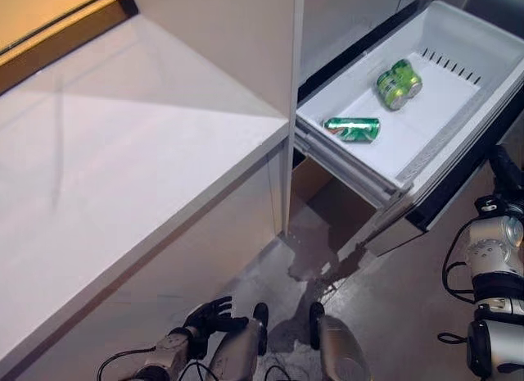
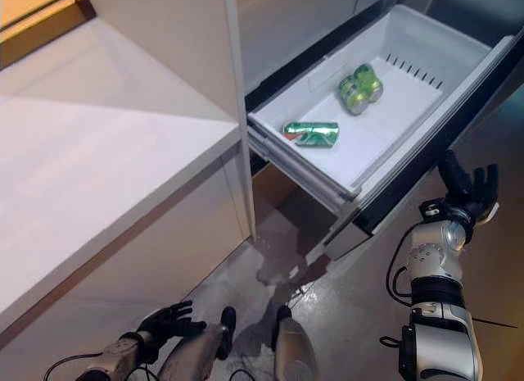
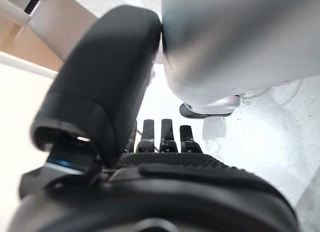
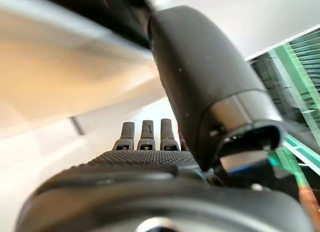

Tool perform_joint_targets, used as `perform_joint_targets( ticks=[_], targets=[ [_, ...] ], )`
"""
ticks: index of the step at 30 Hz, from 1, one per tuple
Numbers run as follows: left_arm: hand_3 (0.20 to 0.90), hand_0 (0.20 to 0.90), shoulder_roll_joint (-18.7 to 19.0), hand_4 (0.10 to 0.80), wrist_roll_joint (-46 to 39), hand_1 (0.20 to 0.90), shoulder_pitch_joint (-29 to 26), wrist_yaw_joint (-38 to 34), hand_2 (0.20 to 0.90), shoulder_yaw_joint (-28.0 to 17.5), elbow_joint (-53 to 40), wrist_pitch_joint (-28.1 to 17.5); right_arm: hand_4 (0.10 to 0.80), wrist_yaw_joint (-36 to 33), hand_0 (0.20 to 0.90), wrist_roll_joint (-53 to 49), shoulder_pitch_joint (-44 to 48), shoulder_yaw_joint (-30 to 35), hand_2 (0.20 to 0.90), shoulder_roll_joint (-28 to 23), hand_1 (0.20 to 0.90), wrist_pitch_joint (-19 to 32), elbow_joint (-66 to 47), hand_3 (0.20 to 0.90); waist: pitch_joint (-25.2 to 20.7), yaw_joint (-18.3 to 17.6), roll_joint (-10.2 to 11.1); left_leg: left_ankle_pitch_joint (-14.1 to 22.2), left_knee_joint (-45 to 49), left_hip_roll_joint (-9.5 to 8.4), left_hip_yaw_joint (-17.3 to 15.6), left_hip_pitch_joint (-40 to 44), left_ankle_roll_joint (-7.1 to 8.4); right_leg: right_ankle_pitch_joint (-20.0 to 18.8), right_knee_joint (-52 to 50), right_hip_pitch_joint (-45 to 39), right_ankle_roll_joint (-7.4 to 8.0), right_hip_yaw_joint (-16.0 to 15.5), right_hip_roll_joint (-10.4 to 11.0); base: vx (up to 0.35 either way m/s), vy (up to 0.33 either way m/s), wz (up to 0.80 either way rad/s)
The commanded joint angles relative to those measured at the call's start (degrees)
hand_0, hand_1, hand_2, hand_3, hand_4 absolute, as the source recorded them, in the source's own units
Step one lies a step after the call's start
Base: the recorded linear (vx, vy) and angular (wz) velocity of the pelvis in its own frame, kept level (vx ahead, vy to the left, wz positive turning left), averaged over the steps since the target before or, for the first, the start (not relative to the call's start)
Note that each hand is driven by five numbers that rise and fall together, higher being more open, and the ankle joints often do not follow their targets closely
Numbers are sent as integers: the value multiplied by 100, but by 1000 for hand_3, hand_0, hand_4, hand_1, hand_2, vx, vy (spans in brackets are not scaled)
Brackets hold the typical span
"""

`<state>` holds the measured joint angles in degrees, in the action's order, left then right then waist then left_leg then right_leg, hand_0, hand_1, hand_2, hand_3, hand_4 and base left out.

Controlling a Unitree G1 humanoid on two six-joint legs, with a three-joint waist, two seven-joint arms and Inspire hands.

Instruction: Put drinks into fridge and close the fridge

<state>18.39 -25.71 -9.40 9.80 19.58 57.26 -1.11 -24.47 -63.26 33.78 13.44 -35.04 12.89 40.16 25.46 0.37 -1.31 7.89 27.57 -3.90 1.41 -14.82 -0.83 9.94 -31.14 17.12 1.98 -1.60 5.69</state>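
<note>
Fridge drawer pulled out, drinks inside; right hand at its front.

Three green cans [image 2: 311,133] lay on their sides in the white drawer [image 2: 426,37]. Right hand [image 2: 467,188], fingers straight and empty, was raised just beside the drawer's dark front panel [image 2: 426,156], nearer than the left hand [image 1: 209,317], low, loosely spread, empty.

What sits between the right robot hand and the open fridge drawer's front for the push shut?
Nothing visible. The right robot hand is raised, fingers straight, just outside the drawer front. Three green cans already lie inside the drawer.
</note>
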Motion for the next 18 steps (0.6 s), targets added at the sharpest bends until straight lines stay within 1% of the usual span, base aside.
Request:
perform_joint_targets(
  ticks=[1,3,5,7,9,11,12,15,18],
  targets=[
    [900,900,-38,800,-94,900,303,-231,900,4,-321,-120,800,825,900,-20,294,-359,900,-325,900,-100,-285,900,-177,202,198,802,1247,-76,-171,-515,-483,117,-666,43,-499,-160,40,-47,26,-13],
    [900,900,-35,800,-145,900,326,-280,900,-66,-355,-83,800,1322,900,-137,357,-440,900,-335,900,-283,-315,900,-165,224,203,872,1486,-110,-152,-660,-501,202,-945,223,-535,-140,19,0,29,-11],
    [900,900,-28,800,-199,900,381,-296,900,-140,-331,-82,800,1785,900,-30,364,-524,900,-334,900,-360,-415,900,-176,239,211,885,1567,-129,-129,-716,-498,239,-1069,304,-553,-124,-1,32,34,-1],
    [900,900,-16,800,-200,900,452,-279,900,-217,-316,-72,800,2379,900,-7,373,-645,900,-345,900,-525,-562,900,-177,257,210,870,1604,-151,-115,-740,-481,241,-1117,337,-561,-119,-5,53,48,1],
    [900,900,-2,800,-165,900,534,-244,900,-275,-300,-67,800,2875,900,48,386,-747,900,-361,900,-558,-702,900,-199,274,203,846,1605,-180,-100,-758,-479,230,-1145,378,-566,-110,-22,62,56,-2],
    [900,900,36,800,-130,900,616,-190,900,-308,-297,-82,800,3358,900,98,465,-894,900,-425,900,-738,-853,900,-217,306,191,803,1559,-213,-83,-763,-466,210,-1134,399,-562,-114,-32,48,62,-6],
    [900,900,63,800,-115,900,677,-174,900,-312,-305,-77,800,3716,900,119,581,-1048,900,-488,900,-867,-959,900,-225,342,183,779,1532,-229,-60,-754,-463,196,-1136,411,-555,-113,-35,56,72,-7],
    [900,900,133,800,-98,900,752,-112,900,-347,-322,-53,800,4181,900,141,828,-1352,900,-585,900,-1093,-1101,900,-225,405,172,739,1510,-262,-28,-757,-452,178,-1148,434,-544,-117,-36,35,61,-5],
    [900,900,199,800,-89,900,787,-30,900,-362,-342,-45,800,4370,900,297,1267,-1731,900,-670,900,-1350,-1118,900,-230,501,159,708,1502,-296,10,-777,-446,166,-1156,454,-536,-137,-22,19,55,-1]
  ],
)
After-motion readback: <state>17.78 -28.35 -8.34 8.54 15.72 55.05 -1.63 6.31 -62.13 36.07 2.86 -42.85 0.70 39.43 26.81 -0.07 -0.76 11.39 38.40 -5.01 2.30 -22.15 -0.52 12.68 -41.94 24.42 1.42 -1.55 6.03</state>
